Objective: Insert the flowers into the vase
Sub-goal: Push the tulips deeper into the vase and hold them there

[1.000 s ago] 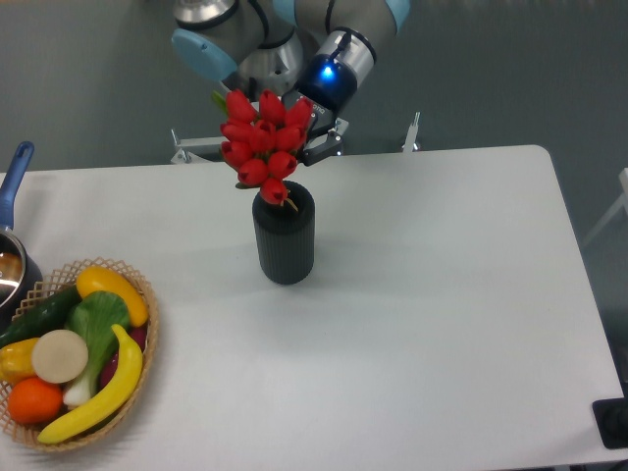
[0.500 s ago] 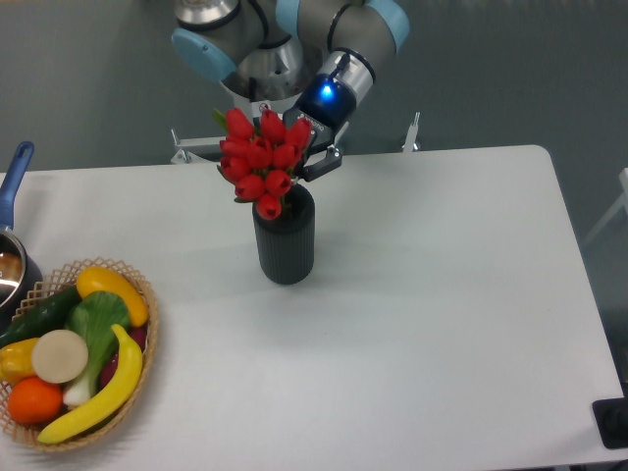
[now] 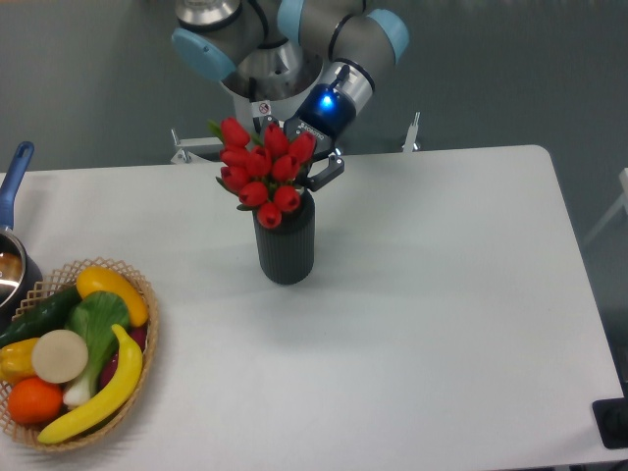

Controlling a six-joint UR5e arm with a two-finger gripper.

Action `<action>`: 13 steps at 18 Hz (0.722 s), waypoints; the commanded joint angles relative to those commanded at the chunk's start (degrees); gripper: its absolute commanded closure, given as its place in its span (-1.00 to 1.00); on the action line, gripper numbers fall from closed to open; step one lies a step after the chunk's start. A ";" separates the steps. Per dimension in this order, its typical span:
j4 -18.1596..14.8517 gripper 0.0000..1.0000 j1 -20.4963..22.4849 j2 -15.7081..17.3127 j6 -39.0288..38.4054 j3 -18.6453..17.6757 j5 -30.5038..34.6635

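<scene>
The flowers (image 3: 259, 171), a tight bunch of red tulip buds, lean to the left over the mouth of the vase (image 3: 286, 247), a dark ribbed cylinder standing upright on the white table. The lowest buds touch the vase's rim, and the stems are hidden behind the buds and inside the mouth. My gripper (image 3: 312, 167) reaches down from the back right, just above the rim. It is opening at the bunch's right side. One dark finger (image 3: 329, 169) shows to the right of the buds.
A wicker basket (image 3: 149, 339) of toy fruit and vegetables sits at the front left. A metal pot with a blue handle (image 3: 14, 175) stands at the left edge. Metal brackets (image 3: 413, 133) stick up behind the table's far edge. A black object (image 3: 612, 422) lies at the front right corner.
The gripper has come down with the flowers. The bunch has sunk lower, so its bottom buds now meet the vase's rim.
</scene>
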 joint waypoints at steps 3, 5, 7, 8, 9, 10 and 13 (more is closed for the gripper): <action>0.00 -0.83 0.09 0.00 0.00 0.00 0.00; 0.00 -0.89 0.26 0.00 0.09 0.00 0.00; 0.00 -0.91 0.44 0.09 0.09 0.00 0.00; 0.00 -0.97 0.53 0.17 0.09 0.00 0.00; 0.00 -0.98 0.53 0.26 0.00 0.00 0.00; 0.00 -1.00 0.61 0.44 0.00 0.00 0.09; 0.00 -1.00 1.05 0.70 0.00 0.00 0.09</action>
